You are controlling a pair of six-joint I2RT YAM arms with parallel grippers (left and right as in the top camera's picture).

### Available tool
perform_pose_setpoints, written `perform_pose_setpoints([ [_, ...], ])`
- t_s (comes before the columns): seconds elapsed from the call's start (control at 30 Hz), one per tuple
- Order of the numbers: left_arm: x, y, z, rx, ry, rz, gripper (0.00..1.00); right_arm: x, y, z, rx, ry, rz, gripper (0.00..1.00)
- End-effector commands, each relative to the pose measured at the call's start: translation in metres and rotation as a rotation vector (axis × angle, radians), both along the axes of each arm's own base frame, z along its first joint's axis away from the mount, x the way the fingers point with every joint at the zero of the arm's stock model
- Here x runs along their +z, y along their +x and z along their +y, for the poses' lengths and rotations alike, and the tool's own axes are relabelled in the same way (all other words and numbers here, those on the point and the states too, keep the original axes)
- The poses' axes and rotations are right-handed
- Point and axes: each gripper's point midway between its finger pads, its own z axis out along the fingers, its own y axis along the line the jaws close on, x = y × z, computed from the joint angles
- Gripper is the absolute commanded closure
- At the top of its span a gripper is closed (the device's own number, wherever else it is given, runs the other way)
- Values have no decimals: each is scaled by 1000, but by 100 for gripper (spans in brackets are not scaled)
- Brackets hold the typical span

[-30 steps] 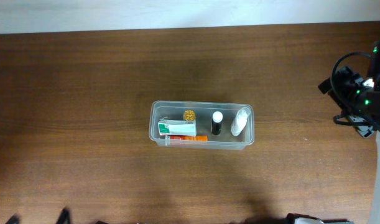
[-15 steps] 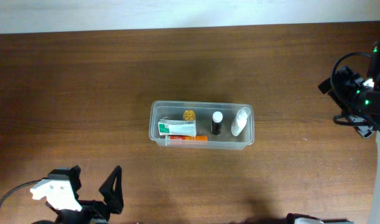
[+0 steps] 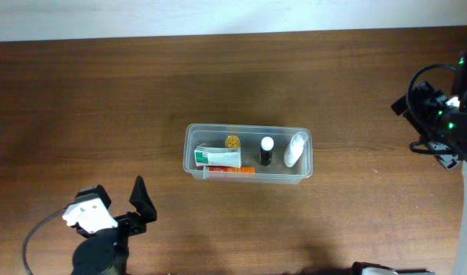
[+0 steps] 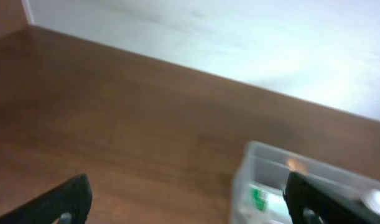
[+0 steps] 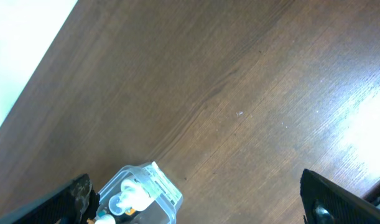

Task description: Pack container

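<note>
container mid-table, both pincers empty and spread

you have the container (image 3: 248,126) sitting near the middle of the table (image 3: 103,92), long side running left-right, upright.

inside it: a green-and-white box (image 3: 218,158) at the left end, an orange box (image 3: 235,172) just beside it along the near wall, a small gold-topped item (image 3: 232,141) by the far wall, a dark bottle (image 3: 267,152) with a white cap in the middle, and a white bottle (image 3: 295,149) at the right end.

your left gripper (image 4: 188,190) is at the near-left of the table, well apart from the container. its fingers are spread wide, with nothing between them. its wrist view catches the container's left end, blurred.

your right gripper (image 5: 196,199) is out at the far-right edge, also well apart. its fingers are spread wide, with nothing held between them. the container's right end shows low in its wrist view.
</note>
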Motion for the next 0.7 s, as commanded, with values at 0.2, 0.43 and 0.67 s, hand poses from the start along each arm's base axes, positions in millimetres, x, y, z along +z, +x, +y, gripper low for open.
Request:
perform_pose_setpoints([
  [0.2, -57, -1, 8, 16, -51, 14, 0, 0, -1, -4, -14, -10, 4, 1],
  [0.43, -87, 2, 8, 22, -44, 81, 0, 0, -1, -4, -14, -10, 4, 1],
  [0.67, -103, 2, 8, 24, -39, 117, 1, 0, -1, -4, -14, -10, 4, 1],
])
